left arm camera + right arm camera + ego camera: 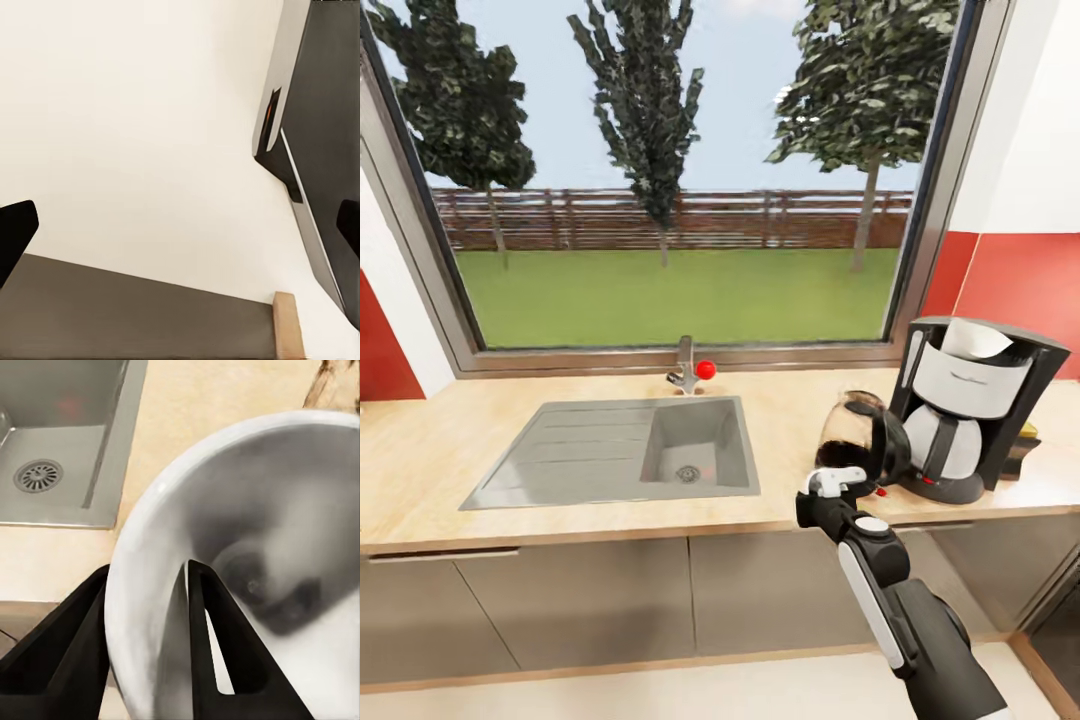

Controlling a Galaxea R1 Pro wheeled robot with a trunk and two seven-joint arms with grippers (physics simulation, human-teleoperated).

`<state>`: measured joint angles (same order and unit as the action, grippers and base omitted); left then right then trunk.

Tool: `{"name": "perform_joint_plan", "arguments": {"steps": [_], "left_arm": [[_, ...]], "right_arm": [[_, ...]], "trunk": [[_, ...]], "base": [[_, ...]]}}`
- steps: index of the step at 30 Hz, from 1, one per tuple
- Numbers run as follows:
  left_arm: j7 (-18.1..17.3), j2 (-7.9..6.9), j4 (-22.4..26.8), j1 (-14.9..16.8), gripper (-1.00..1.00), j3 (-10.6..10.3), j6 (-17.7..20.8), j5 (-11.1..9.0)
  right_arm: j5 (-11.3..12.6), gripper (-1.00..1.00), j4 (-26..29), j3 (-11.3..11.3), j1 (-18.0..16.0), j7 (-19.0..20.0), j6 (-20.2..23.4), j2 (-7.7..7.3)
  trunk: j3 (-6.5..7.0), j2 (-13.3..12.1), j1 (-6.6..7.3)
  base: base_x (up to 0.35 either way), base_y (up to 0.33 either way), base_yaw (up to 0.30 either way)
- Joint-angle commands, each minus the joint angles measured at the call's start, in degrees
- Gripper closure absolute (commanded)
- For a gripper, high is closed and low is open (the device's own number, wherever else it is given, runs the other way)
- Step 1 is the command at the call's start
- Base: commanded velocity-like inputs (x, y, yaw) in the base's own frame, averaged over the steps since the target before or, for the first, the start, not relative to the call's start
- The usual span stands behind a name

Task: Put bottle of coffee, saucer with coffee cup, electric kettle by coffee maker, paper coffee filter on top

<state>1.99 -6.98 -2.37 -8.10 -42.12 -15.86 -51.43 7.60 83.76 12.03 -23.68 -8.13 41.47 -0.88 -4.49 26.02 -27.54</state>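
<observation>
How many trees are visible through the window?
3: one at the left, one in the middle, one at the right, all before the fence. Others may be hidden.

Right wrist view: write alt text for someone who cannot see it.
The right hand grips the rim of the white coffee cup, one dark finger outside it and one inside. Beyond lie the kitchen countertop and a grey sink with a round drain.

window [680, 180]: lawn, fence, 3 trees | walls [1020, 270]: red, white | sink [620, 450]: grey | cabinet fronts [590, 610]: dark grey
</observation>
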Motion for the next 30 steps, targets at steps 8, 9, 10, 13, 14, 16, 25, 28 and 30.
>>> {"name": "perform_joint_plan", "arguments": {"steps": [8,9,10,13,14,16,25,28,30], "left_arm": [[0.2,0.07,0.3,0.0,-1.0,-0.4,-0.2,-0.1],[0.2,0.05,0.3,0.0,-1.0,-0.4,-0.2,-0.1],[0.2,0.05,0.3,0.0,-1.0,-0.4,-0.3,-0.1],[0.2,0.04,0.3,0.0,-1.0,-0.4,-0.3,-0.1],[0.2,0.04,0.3,0.0,-1.0,-0.4,-0.3,-0.1],[0.2,0.04,0.3,0.0,-1.0,-0.4,-0.3,-0.1],[0.2,0.03,0.3,0.0,-1.0,-0.3,-0.3,-0.2],[0.2,0.03,0.3,0.0,-1.0,-0.3,-0.3,-0.2],[0.2,0.03,0.3,0.0,-1.0,-0.3,-0.3,-0.2]], "right_arm": [[0.6,1.0,0.0,0.2,0.0,-0.5,0.3,-0.34],[0.6,1.0,0.0,0.2,0.0,-0.5,0.3,-0.34],[0.6,1.0,0.0,0.2,0.0,-0.5,0.3,-0.34],[0.6,1.0,0.0,0.2,0.0,-0.5,0.3,-0.35],[0.6,1.0,0.0,0.2,0.0,-0.5,0.3,-0.35],[0.6,1.0,0.0,0.2,0.0,-0.5,0.3,-0.35],[0.6,1.0,-0.3,0.2,0.0,-0.5,0.3,-0.35],[0.6,1.0,-0.3,0.2,0.0,-0.5,0.3,-0.35],[0.6,1.0,-0.3,0.2,0.0,-0.5,0.3,-0.35]], "trunk": [[-0.11,0.1,-0.01],[-0.11,0.1,-0.01],[-0.11,0.1,-0.01],[-0.11,0.1,-0.01],[-0.11,0.1,-0.01],[-0.11,0.1,-0.01],[-0.11,0.1,-0.01],[-0.11,0.1,-0.01],[-0.11,0.1,-0.01]], "base": [[-0.041,-0.261,0.0],[-0.001,-0.275,0.0],[0.0,-0.275,0.0],[-0.002,-0.275,0.0],[-0.028,-0.275,0.0],[-0.094,-0.267,0.0],[-0.215,-0.222,0.0],[-0.257,-0.201,0.0],[-0.263,-0.199,0.0]]}}
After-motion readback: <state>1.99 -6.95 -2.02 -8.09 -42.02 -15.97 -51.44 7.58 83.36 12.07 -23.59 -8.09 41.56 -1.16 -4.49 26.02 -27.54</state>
